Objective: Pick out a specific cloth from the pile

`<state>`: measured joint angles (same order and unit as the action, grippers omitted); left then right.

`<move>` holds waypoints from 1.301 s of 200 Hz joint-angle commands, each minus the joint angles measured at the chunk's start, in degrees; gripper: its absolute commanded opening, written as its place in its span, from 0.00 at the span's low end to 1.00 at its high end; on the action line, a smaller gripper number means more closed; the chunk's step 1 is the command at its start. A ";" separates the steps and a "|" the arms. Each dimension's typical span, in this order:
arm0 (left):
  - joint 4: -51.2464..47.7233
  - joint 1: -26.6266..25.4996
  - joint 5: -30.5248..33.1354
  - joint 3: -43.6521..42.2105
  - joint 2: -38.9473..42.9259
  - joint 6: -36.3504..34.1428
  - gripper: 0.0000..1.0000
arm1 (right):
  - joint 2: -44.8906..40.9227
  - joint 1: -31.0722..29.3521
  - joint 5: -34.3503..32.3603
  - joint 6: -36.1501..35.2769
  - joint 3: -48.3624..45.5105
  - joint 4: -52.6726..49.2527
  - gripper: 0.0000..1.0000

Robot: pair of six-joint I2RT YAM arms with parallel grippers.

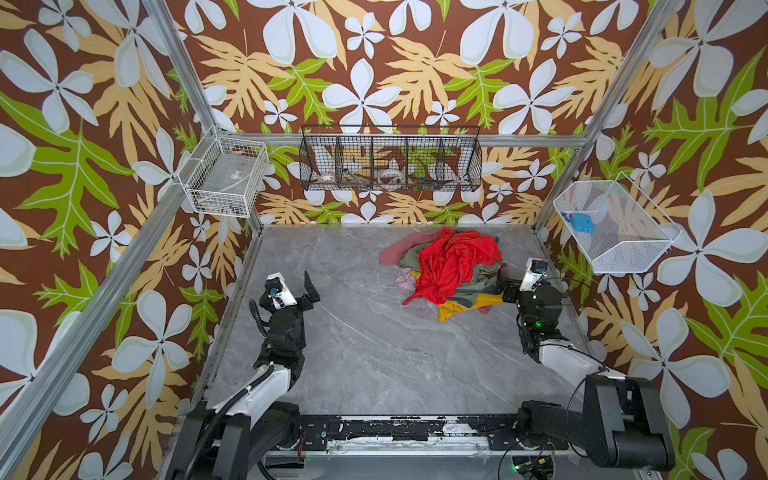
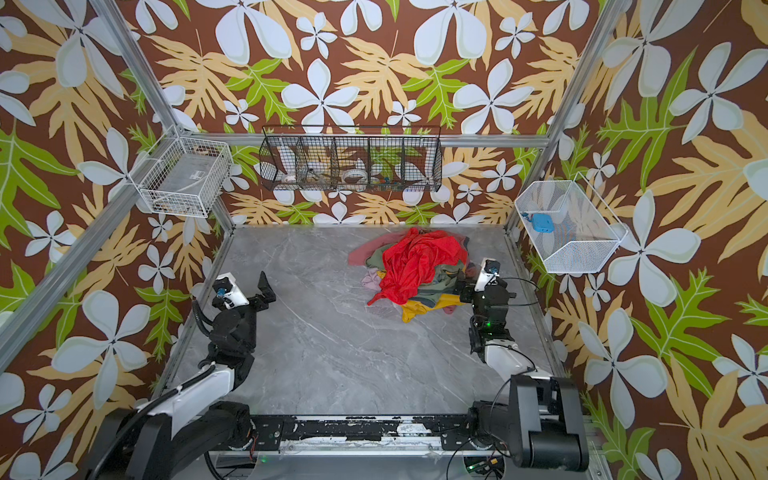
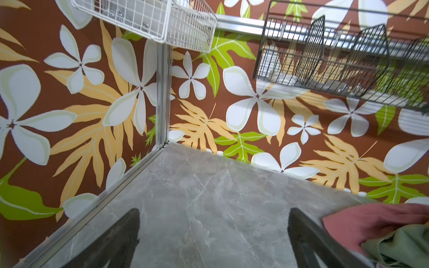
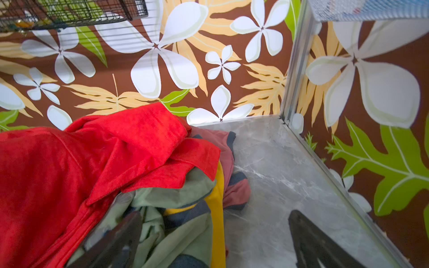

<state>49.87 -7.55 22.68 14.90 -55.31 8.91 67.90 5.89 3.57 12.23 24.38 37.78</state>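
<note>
"Cloth (image 1: 388,254) first: where is it lying?"

"I'm seeing the cloth poking out at the far left edge of the pile (image 1: 482,282). It's dusty rose and lying flat on the table (image 1: 365,353), with olive fabric (image 1: 409,259) lying over its near side. The red cloth (image 1: 451,257) is covering the top of the mound."

"And your grippers?"

"My left gripper (image 1: 312,286) is hanging over bare table, well apart from the pile, with its fingers spread wide and holding nothing. Its wrist camera is catching the cloth (image 3: 355,222) just past one finger. My right gripper (image 1: 504,284) is hovering near the pile's right edge, also spread wide. From its wrist camera I'm seeing one finger (image 4: 116,241) hovering in front of the olive folds, while its mate is hovering over bare table. Nothing is being pinched."
</note>
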 commanded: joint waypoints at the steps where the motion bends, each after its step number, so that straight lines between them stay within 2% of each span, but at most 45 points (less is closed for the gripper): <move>1: -13.30 0.08 -4.04 1.39 5.30 6.65 1.00 | -4.09 1.92 5.84 10.81 -0.61 -10.45 1.00; 23: -19.60 -0.47 -5.62 1.81 9.98 10.84 1.00 | -6.99 4.86 11.58 18.51 -2.35 -13.43 1.00; 52: -23.20 -2.16 -6.14 1.20 12.76 13.90 1.00 | -6.46 9.58 21.73 30.71 -8.58 -7.38 0.98; 78: -23.56 -3.07 -7.18 0.28 12.22 16.88 1.00 | -2.95 9.75 26.15 34.18 -10.54 -5.00 0.95; 100: -23.50 -4.56 -7.40 0.30 10.52 17.61 1.00 | 1.61 9.75 29.91 35.42 -9.99 -3.42 0.87; 154: -21.92 -6.84 -6.44 -0.41 8.18 19.91 1.00 | 11.04 9.29 32.35 37.42 -6.37 -0.34 0.73; 181: -21.72 -6.86 -6.66 -0.79 7.77 20.45 1.00 | 15.38 7.30 31.55 36.15 -3.01 -4.24 0.64; 203: -22.15 -6.86 -6.94 -0.85 7.97 20.80 1.00 | 17.56 4.30 29.02 33.47 0.37 -9.70 0.56; 221: -22.52 -6.82 -6.94 -0.88 8.33 20.80 1.00 | 17.81 2.28 25.56 31.99 1.96 -13.30 0.54; 260: -23.29 -6.86 -7.14 -1.36 9.02 20.80 1.00 | 17.03 2.04 20.27 31.27 2.14 -17.12 0.50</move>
<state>26.20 -14.41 15.99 13.85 -46.61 29.63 85.60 8.14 28.71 45.45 26.20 24.91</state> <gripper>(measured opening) 0.998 0.499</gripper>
